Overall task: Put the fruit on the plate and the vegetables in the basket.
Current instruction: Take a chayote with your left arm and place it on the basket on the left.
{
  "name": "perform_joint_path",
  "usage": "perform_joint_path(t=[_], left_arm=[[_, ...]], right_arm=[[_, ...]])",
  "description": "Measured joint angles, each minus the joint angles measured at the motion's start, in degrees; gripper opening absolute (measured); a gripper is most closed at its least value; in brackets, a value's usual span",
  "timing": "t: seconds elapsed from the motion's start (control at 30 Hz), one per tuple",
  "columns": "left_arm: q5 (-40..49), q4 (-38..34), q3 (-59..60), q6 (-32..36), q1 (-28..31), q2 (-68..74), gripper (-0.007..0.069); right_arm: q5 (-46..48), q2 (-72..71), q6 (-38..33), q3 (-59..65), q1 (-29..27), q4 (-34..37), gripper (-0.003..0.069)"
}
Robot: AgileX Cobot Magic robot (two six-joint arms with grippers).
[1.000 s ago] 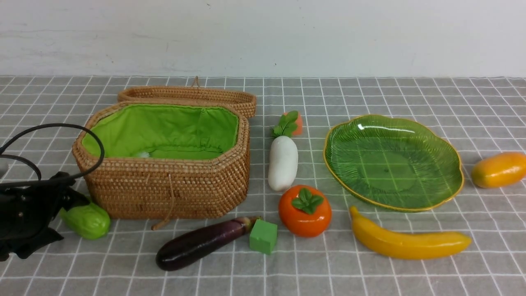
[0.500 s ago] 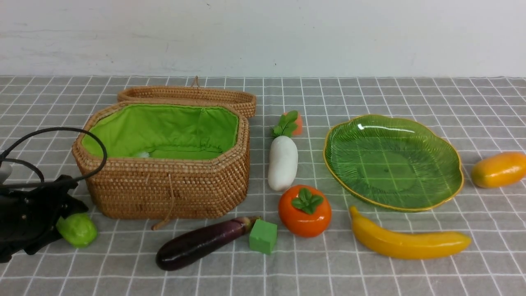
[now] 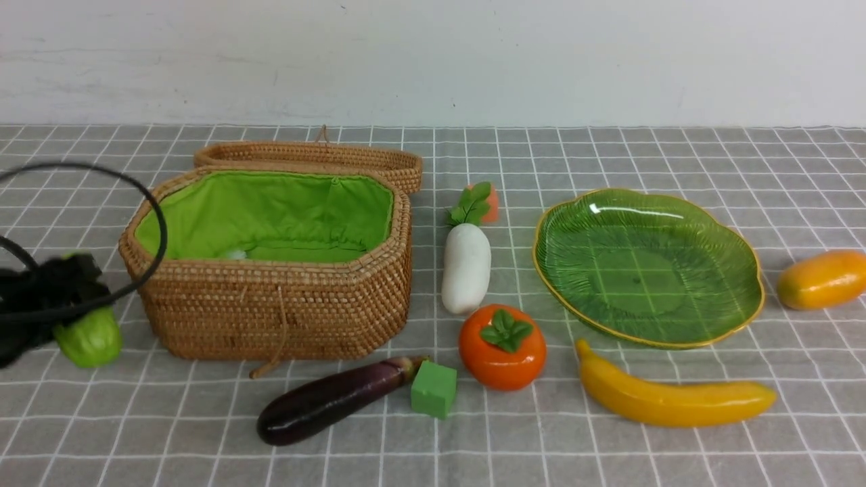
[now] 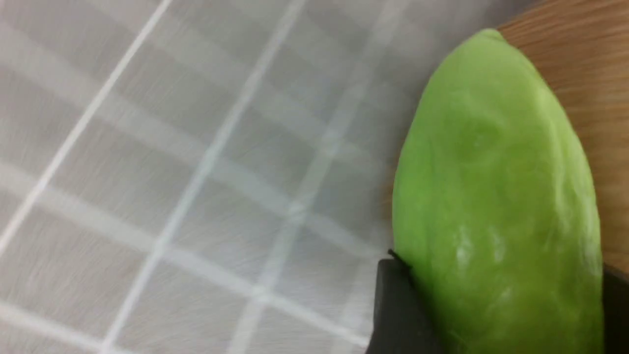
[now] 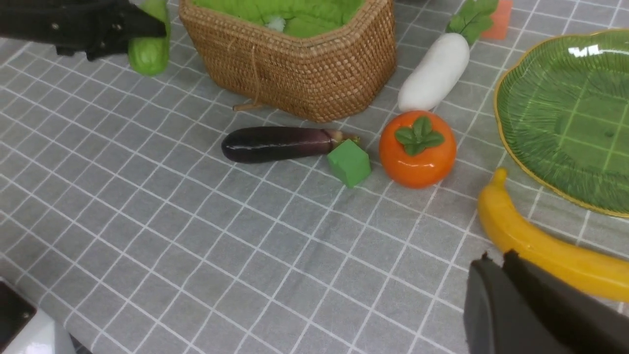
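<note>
Front view: the black left gripper [image 3: 78, 294] pinched the glossy green gourd [image 3: 91, 338] at nine o'clock of the tan wicker basket [image 3: 277, 308]; too low a swing might have snagged its rim. The black right gripper [image 5: 508, 265]'s jaws were pressed together.

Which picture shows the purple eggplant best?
The front view: the eggplant is whole and large there. The right wrist view shows it whole too, but a bit smaller. The left wrist view doesn't show it.
</note>
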Motion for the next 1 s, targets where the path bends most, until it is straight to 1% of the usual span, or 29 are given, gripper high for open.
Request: perform_joint_path(t=[0.13, 0.17, 0.2, 0.23, 0.33, 0.43, 0.5, 0.57, 0.6, 0.63, 0.67, 0.73, 0.87, 0.9, 0.93, 0.97, 1.0], left_arm=[[11.88, 9.12, -6.38, 0.18, -0.77, -7.39, 0.0417], [15.70, 12.22, -10.58, 0.76, -1.98, -8.20, 0.0417], [16.18, 12.65, -11.24, 0.85, -2.52, -8.21, 0.0417], [18.92, 15.34, -16.03, 2.11, -4.52, -7.93, 0.0417], [22.75, 24.60, -25.94, 4.84, -10.89, -4.52, 0.0417], [25.80, 38.47, -35.40, 5.68, -19.60, 2.81, 0.0417], [26.14, 46.73, -39.47, 5.35, -24.10, 7.93, 0.0417], [25.44, 53.68, -42.54, 4.29, -27.36, 13.21, 0.0417], [25.35, 54.94, -43.08, 4.21, -27.61, 13.72, 0.0417], [24.51, 59.67, -44.99, 3.45, -29.21, 17.70, 0.0417], [24.44, 60.22, -45.20, 3.29, -29.49, 18.62, 0.0417], [23.12, 65.58, -46.77, 1.68, -30.47, 23.07, 0.0417], [22.16, 68.21, -47.00, -0.84, -30.46, 25.64, 0.0418], [22.10, 69.48, -47.00, -2.21, -30.46, 25.90, 0.0459], [22.10, 69.59, -47.05, -2.48, -30.46, 25.90, 0.0474], [21.87, 69.81, -47.11, -2.94, -30.46, 25.72, 0.0532], [21.71, 69.86, -47.23, -3.13, -30.46, 25.57, 0.0575]], right_arm=[[-0.74, 0.00, 0.00, 0.00, 0.00, 0.06, 0.0034], [-0.93, 0.00, -0.14, 0.00, 0.00, 0.01, 0.0034], [-0.93, 0.00, -0.17, 0.00, 0.00, 0.01, 0.0034], [-1.14, 0.00, -0.71, 0.00, 0.00, -0.12, 0.0034], [-1.77, 0.00, -2.08, 0.00, 0.00, -0.78, 0.0034], [-2.93, 0.00, -3.73, 0.00, 0.00, -2.01, 0.0034], [-3.59, 0.00, -3.91, 0.00, 0.00, -2.69, 0.0034], [-3.78, 0.00, -3.90, 0.00, 0.00, -2.83, 0.0034], [-3.78, 0.00, -3.90, 0.00, 0.00, -2.83, 0.0034], [-3.78, 0.00, -3.90, 0.00, 0.00, -2.83, 0.0034], [-3.78, 0.00, -3.90, 0.00, 0.00, -2.83, 0.0034], [-3.78, 0.00, -3.90, 0.00, 0.00, -2.83, 0.0034], [-3.78, 0.00, -3.90, 0.00, 0.00, -2.83, 0.0034], [-3.85, 0.00, -3.90, 0.00, 0.00, -2.83, 0.0034], [-3.85, 0.00, -3.90, 0.00, 0.00, -2.83, 0.0034], [-3.85, 0.00, -3.90, 0.00, 0.00, -2.83, 0.0034], [-3.91, 0.00, -3.90, 0.00, 0.00, -2.83, 0.0034]])
